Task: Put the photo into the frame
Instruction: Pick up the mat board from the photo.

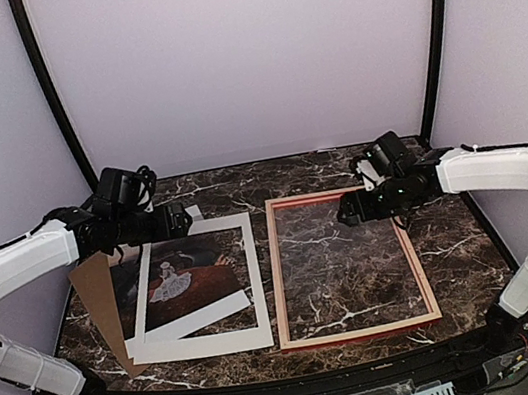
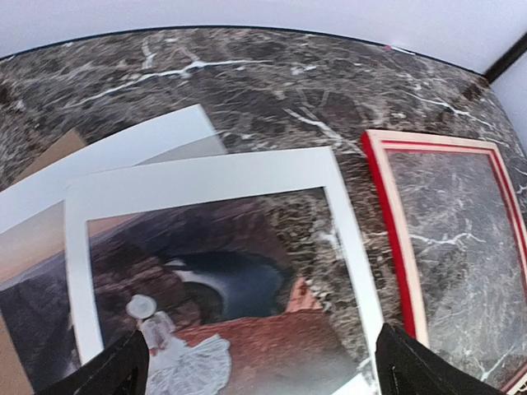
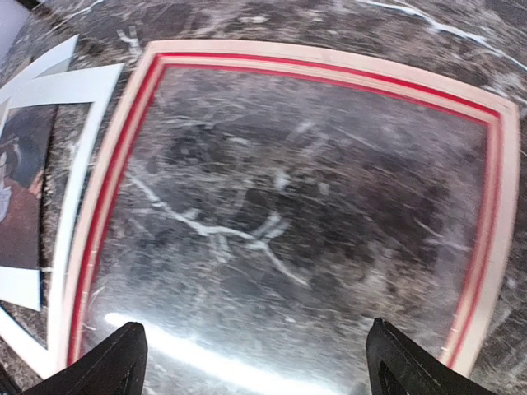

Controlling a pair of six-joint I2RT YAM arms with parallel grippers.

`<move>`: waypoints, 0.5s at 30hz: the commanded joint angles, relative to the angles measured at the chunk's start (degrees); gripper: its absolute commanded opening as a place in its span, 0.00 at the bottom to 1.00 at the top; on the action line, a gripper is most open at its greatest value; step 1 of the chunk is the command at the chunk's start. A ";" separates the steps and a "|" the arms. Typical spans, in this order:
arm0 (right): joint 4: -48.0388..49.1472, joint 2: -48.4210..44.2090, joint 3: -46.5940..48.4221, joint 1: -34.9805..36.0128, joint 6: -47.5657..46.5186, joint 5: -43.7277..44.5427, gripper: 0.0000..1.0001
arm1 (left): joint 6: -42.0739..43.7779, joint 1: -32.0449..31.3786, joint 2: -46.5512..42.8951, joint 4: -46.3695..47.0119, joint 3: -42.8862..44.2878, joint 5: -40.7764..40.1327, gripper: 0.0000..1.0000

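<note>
**Two pairs of fingers spread, nothing held**

Both sets stand wide apart and grip nothing. The left fingers (image 1: 179, 220) hang over the far edge of the paper stack. In the left wrist view their dark tips sit at the two bottom corners, with mostly the print showing between them. The right fingers (image 1: 347, 209) point inward over the far end of the frame (image 1: 275, 277). The right wrist view shows them splayed above it, marble under a clear pane showing through the opening between them. Neither pair touches what lies under it.

The photo (image 1: 171, 279) lies flat on the left half of the bench (image 1: 456, 256), turned slightly askew. Its dark brown-red scene and small white-dressed figure face up. A white mat (image 1: 255, 280) appears to lie over it, squarer to the bench — the scene shows through its window, and a corner of the print pokes out at the far side. A brown board (image 1: 96, 296) juts out from under the stack on the left.

The frame lies flat just right of the mat, with a narrow strip of marble between them. Its rails show pale wood with a red inner lip — it is apart from the photo, and only a clear pane sits inside it.
</note>
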 commanded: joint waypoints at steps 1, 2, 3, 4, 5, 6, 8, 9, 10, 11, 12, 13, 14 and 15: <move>5.58 6.59 7.73 7.12 2.06 -4.13 0.94 | 0.09 6.41 -4.74 -4.42 -5.11 1.74 0.99; 5.76 8.44 9.65 8.86 2.17 -4.42 0.94 | -0.03 8.57 -5.59 -4.29 -5.80 2.38 0.99; 5.85 10.61 11.71 10.50 2.29 -4.62 0.94 | -0.19 9.42 -5.94 -4.09 -7.09 3.44 0.99; 5.80 12.74 13.62 12.13 2.45 -4.82 0.94 | -0.22 11.14 -6.26 -4.04 -7.67 3.67 0.99; 5.98 14.76 15.62 13.61 2.54 -5.22 0.94 | -0.20 11.99 -6.27 -4.02 -8.66 4.13 0.98; 6.26 16.88 17.60 15.21 2.74 -5.60 0.94 | -0.22 13.45 -6.06 -4.05 -9.12 4.28 0.97; 6.12 21.17 22.14 18.10 2.66 -6.75 0.93 | -0.61 15.41 -5.50 -3.84 -10.72 5.08 0.95; 5.67 23.33 24.40 19.52 2.57 -7.01 0.93 | -1.13 15.84 -5.27 -3.12 -11.79 5.46 0.94; 5.16 25.43 26.73 20.68 2.51 -7.33 0.93 | -1.92 16.44 -4.95 -2.68 -12.27 6.23 0.93; 4.84 27.49 28.78 22.10 2.53 -7.90 0.92 | -2.31 16.61 -4.65 -1.64 -13.12 6.65 0.92; 4.56 29.25 30.52 23.11 2.53 -8.69 0.92 | -3.11 16.85 -4.46 -1.10 -13.50 7.18 0.91; 4.27 31.11 32.17 23.78 2.61 -9.28 0.92 | -3.44 16.95 -4.13 -0.26 -14.18 7.26 0.91; 3.73 32.71 33.46 24.34 2.74 -9.68 0.92 | -3.97 17.07 -3.93 0.50 -14.64 7.14 0.91; 3.18 34.41 34.46 24.57 2.99 -10.14 0.91 | -4.13 17.15 -3.54 0.72 -14.78 6.88 0.91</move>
